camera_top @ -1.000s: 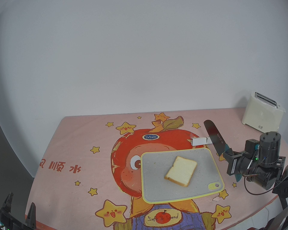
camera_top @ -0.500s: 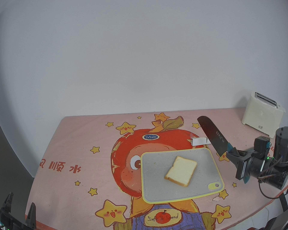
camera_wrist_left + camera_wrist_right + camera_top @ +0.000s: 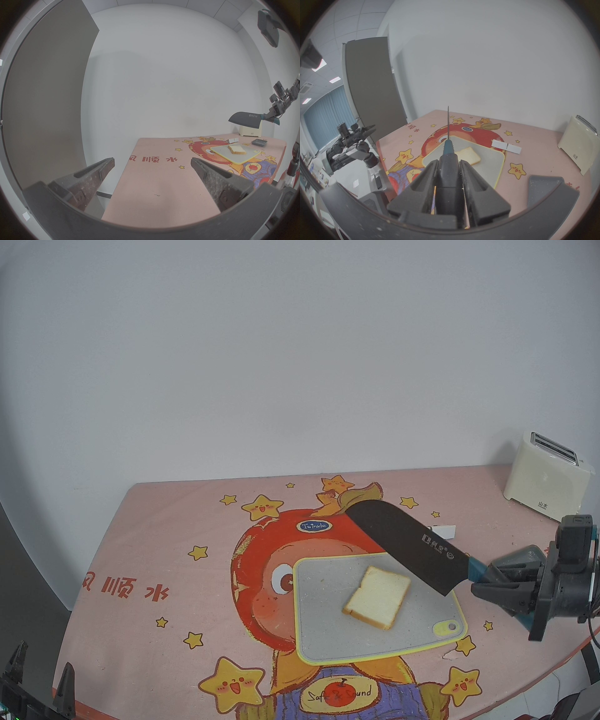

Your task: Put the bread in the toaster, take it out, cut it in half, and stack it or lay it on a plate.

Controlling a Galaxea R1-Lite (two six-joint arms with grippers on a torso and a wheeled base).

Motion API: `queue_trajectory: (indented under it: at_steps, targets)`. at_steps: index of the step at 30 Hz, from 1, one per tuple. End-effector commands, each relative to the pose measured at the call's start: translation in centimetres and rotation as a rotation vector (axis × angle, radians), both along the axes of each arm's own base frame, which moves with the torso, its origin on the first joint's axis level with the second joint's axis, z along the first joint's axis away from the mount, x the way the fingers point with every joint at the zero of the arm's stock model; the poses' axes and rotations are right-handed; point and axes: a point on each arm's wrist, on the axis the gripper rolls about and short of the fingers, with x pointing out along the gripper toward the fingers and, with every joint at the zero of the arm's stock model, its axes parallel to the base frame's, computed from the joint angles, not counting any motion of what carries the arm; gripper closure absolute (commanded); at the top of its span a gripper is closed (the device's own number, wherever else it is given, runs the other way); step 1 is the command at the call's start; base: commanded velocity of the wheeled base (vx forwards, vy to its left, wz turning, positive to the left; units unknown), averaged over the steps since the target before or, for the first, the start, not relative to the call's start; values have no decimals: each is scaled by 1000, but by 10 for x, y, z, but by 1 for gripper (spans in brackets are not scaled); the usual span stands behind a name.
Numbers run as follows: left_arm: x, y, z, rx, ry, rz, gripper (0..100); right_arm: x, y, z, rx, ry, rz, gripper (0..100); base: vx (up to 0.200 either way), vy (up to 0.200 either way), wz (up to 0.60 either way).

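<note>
Right gripper [image 3: 497,582] is clamped tight on the knife [image 3: 409,544] handle, with the dark blade up in the air over the far right corner of the cutting board [image 3: 325,627]. The bread [image 3: 377,597] lies flat and whole mid-board. Left gripper [image 3: 152,163] gapes wide, holding nothing, by the table's [image 3: 156,540] near left edge.

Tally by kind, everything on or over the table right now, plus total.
bread slice: 1
cutting board: 1
knife, held in the right claw: 1
toaster: 1
white block: 1
dark tray: 1
Total: 6
</note>
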Motion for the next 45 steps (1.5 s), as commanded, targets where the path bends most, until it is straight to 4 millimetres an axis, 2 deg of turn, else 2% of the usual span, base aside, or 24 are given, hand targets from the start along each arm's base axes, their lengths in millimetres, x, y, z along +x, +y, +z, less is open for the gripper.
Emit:
queue_trajectory:
  at_steps: [1,5,9,22,31,34,41,44,45]
  targets:
    - [1,0,-5,-1,11,1,0,-9,-8,-16,-29,14,22,100,0,0,0]
    - [1,0,-5,-1,11,1,0,-21,-15,-23,-30,-18,35,100,0,0,0]
    - [1,0,-5,-1,11,1,0,-28,-21,-18,-30,-82,47,100,0,0,0]
    - [1,0,-5,1,11,1,0,-14,-17,-20,-50,-68,15,100,0,0,0]
    - [0,-1,-4,15,-9,-39,0,-13,-17,-19,-45,-76,15,100,0,0,0]
    - [-4,-1,24,21,-288,-32,0,-13,-17,-18,-42,-81,18,100,0,0,0]
    - [-3,-1,18,32,-231,-31,0,-12,-15,-19,-48,-76,16,100,0,0,0]
    - [-9,-3,36,57,-292,-103,0,-12,-16,-18,-47,-77,14,100,0,0,0]
    - [-9,-4,52,75,-293,-157,0,-11,-16,-18,-47,-77,13,100,0,0,0]
